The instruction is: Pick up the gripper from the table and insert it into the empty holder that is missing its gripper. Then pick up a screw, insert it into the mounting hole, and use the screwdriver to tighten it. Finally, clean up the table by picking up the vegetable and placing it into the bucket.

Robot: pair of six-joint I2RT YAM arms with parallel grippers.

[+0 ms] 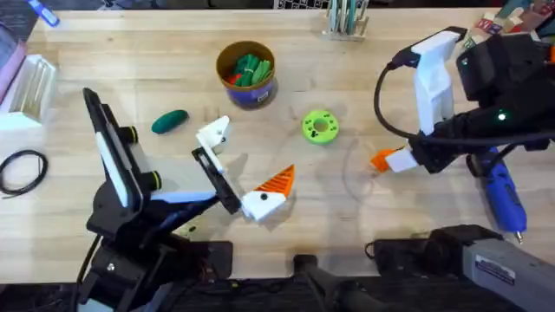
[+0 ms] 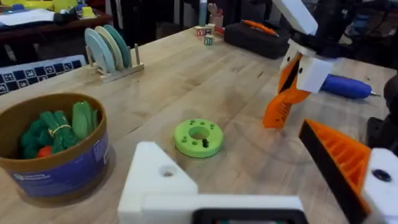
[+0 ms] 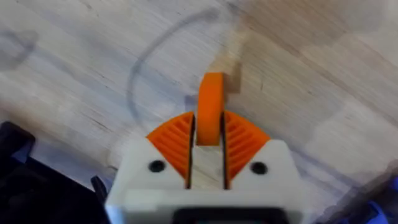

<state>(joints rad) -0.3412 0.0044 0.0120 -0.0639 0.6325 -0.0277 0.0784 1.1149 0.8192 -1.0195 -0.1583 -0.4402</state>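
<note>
My right gripper (image 3: pixel 208 134) is shut on the small orange gripper (image 3: pixel 211 93), which stands on edge between its ribbed pads just above the table (image 1: pixel 347 208). From above, this pair (image 1: pixel 386 160) hangs right of centre. My left gripper (image 1: pixel 241 166) is open. One of its fingers is the bare white holder (image 1: pixel 214 134) (image 2: pixel 158 180); the other carries an orange tip (image 2: pixel 339 158). The blue screwdriver (image 1: pixel 503 195) lies at the right. The dark green vegetable (image 1: pixel 170 121) lies left of the holder. The bucket (image 1: pixel 247 74) stands at the back.
A flat green disc (image 1: pixel 319 126) with a small dark piece in it (image 2: pixel 204 143) lies between the two grippers. The bucket (image 2: pixel 53 149) holds green and red toy pieces. A black cable loop (image 1: pixel 22 169) lies at the far left, and a plate rack (image 2: pixel 112 53) stands behind.
</note>
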